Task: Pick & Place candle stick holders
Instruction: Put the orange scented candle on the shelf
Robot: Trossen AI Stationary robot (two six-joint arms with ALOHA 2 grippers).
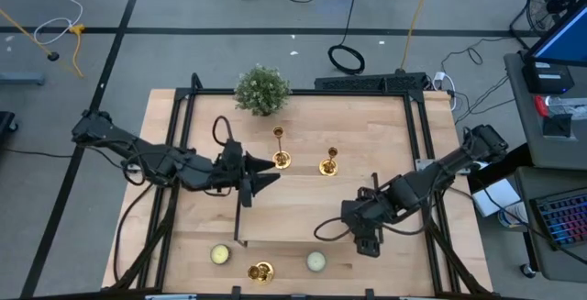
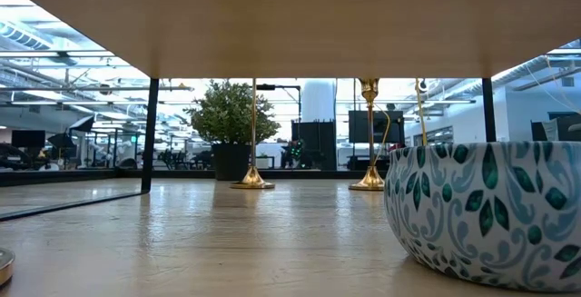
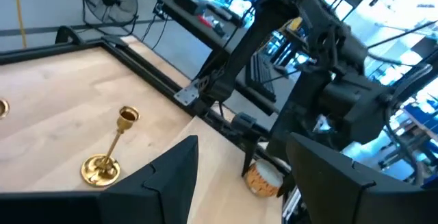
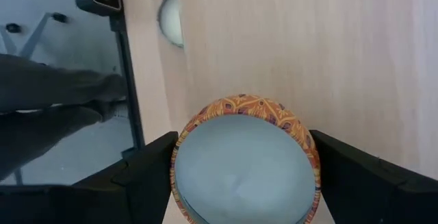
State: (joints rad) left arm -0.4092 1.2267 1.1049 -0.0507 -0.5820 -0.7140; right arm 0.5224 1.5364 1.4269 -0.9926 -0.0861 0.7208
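Two candle stick holders [image 1: 282, 149] upright; left hand [image 1: 266, 173] open, empty; right hand [image 4: 243, 162] straddles bowl [image 4: 244, 161].

Two candlesticks [image 1: 282, 149] stand before the plant [image 1: 261, 90], mid-table.

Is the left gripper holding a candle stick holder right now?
No. The left gripper stands open and empty beside the nearest candle stick holder, not touching it.

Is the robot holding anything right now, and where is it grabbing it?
The right gripper has a small round bowl between its fingers, at the bowl's two outer sides. The left gripper is open, holding nothing.
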